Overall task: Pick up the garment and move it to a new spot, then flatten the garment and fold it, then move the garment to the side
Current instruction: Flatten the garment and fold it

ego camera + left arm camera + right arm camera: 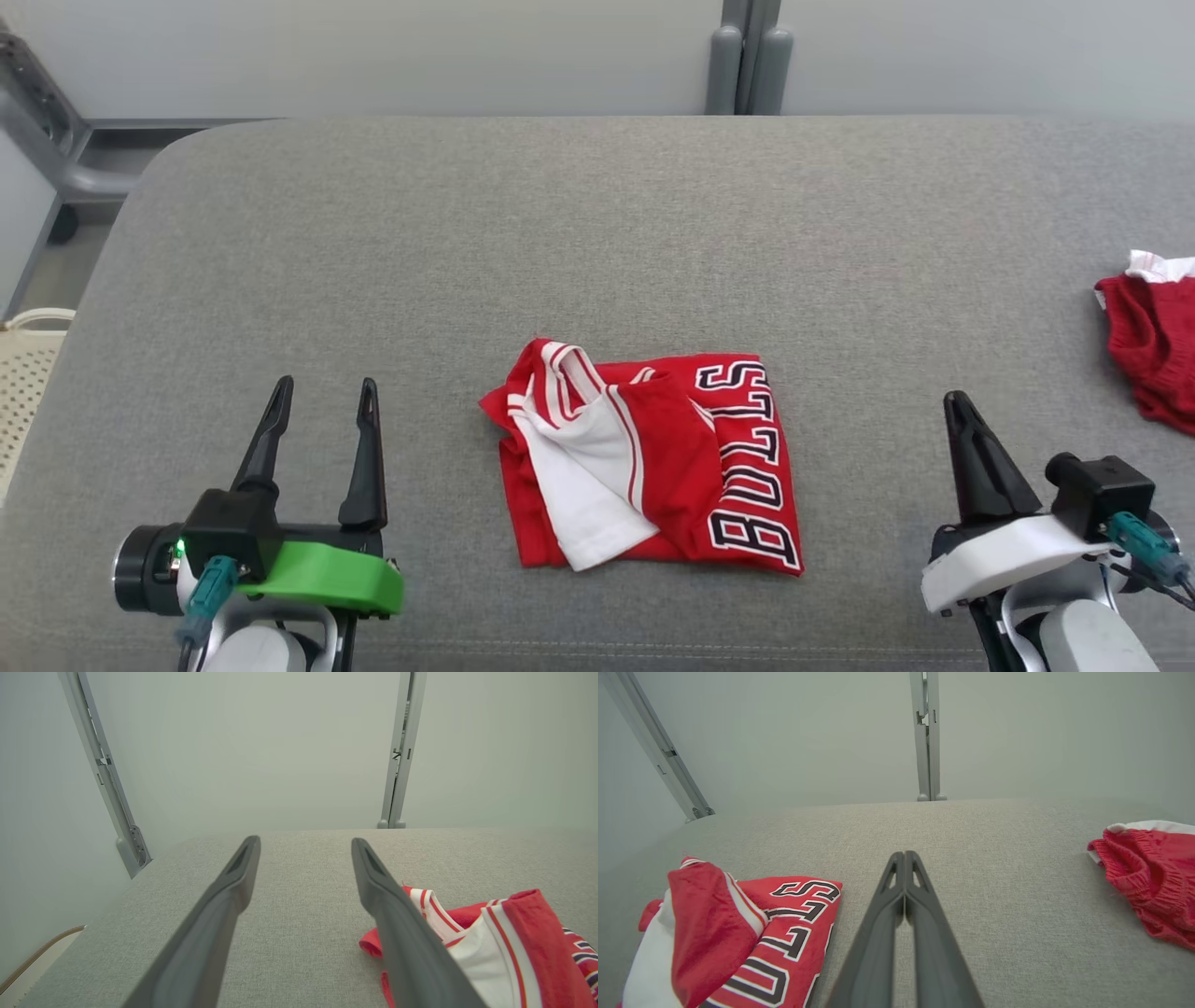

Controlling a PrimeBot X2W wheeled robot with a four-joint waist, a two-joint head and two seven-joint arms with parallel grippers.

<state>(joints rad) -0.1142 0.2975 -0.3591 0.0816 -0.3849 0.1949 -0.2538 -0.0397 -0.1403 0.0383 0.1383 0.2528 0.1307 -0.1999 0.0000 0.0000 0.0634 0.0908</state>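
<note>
Head view puts the bunched red garment [653, 457] mid-way along the grey counter [560, 233], between your two pincers and touching neither. Your left pincer [322, 385] stands with fingers apart, empty; your right pincer [957, 399] has its fingers pressed together on nothing. Folding is still to do, so flattening seems next: pinch the crumpled flap at one edge, slide low, and steer clear of the other red cloth [1153, 345] far right.
</note>
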